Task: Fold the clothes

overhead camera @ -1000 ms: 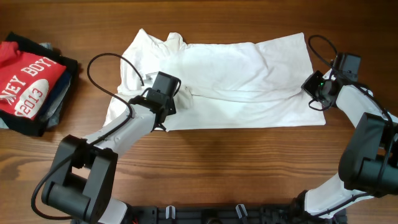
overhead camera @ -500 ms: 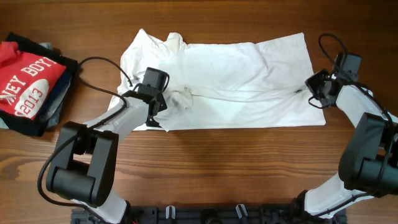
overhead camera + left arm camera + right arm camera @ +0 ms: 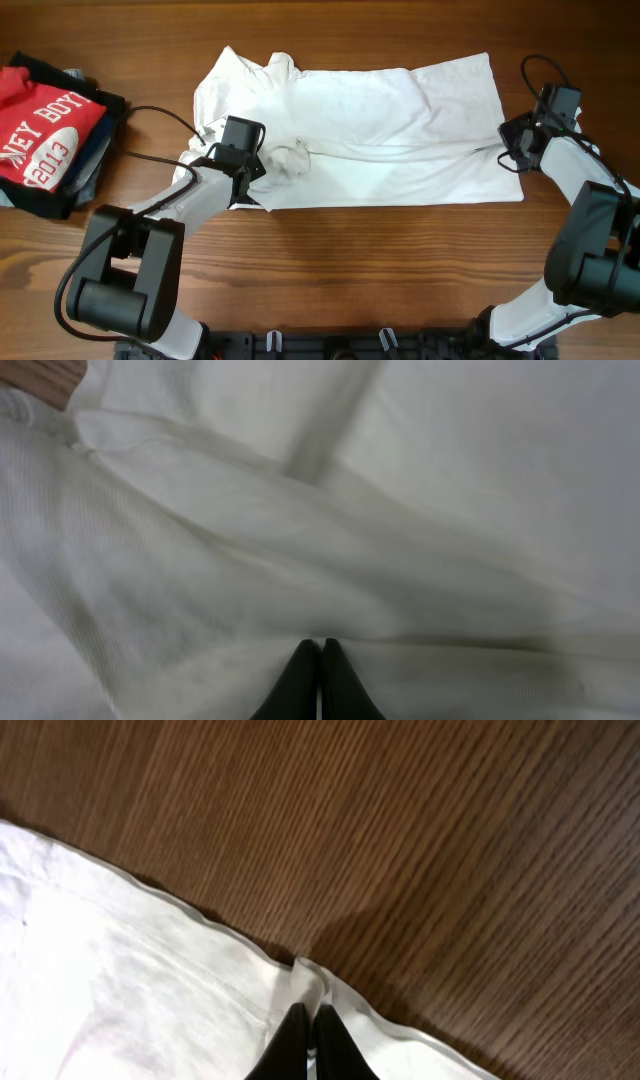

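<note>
We see a wooden counter [image 3: 400, 270] with the white shirt [image 3: 380, 130] spread flat across its far middle and rumpled at its left end. A stack of folded clothes [image 3: 45, 130], with a red printed top uppermost, sits at the counter's left edge, apart from the shirt. The left fingers [image 3: 320, 660] are clenched at a raised fold near the shirt's lower left. We think cloth is nipped between them, though the close view is pale. The right fingers [image 3: 308, 1020] are clenched on the hem at the shirt's right edge.
</note>
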Robot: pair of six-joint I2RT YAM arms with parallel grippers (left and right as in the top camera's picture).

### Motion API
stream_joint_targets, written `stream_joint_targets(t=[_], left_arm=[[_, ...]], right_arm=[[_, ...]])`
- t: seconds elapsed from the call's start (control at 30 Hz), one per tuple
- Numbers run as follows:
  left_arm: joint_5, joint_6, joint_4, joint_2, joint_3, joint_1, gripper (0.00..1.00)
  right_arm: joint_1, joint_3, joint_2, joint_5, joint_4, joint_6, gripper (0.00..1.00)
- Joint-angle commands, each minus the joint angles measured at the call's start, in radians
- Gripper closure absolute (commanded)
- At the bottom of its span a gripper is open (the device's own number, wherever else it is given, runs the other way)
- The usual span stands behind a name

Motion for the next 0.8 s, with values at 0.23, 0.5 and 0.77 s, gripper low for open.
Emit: stream_joint_targets(t=[0.23, 0.5, 0.77], left_arm=[[-0.068, -0.013, -0.043, 0.099, -0.078, 0.118, 0.96], [-0.068, 0.039, -0.129, 0.026, -0.077, 0.118, 0.54], [-0.028, 0.039, -0.221, -0.129, -0.078, 0.118, 0.4]], right_arm=[[-0.018, 0.032, -0.028, 0.002, 0.018, -0.146, 0.87], [-0.131, 0.05, -0.211, -0.114, -0.234, -0.338, 0.73], [-0.089, -0.104, -0.176, -0.23, -0.431, -0.565, 0.62]])
